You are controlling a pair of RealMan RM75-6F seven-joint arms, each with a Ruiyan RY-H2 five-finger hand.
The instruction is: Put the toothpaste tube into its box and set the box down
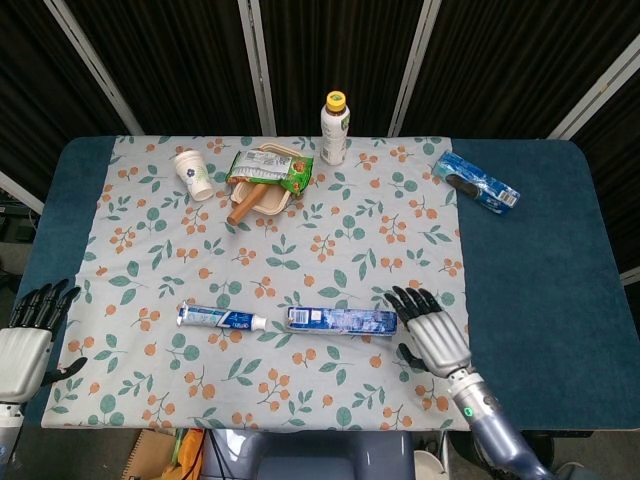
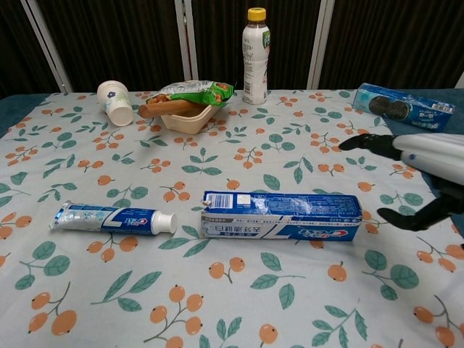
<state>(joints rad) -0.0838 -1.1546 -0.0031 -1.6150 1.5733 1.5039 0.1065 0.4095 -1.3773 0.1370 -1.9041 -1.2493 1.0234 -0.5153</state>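
Now I'm hovering my right hand (image 1: 432, 330), fingers wide and holding nothing, beside the box (image 1: 341, 320); I should grip its closed end, keeping the opening facing the tube (image 1: 222, 318).

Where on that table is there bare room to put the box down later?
Bare cloth lies between the toothpaste box and the bowl, and on blue table below the cookie pack. The far edge around the bottle is crowded.
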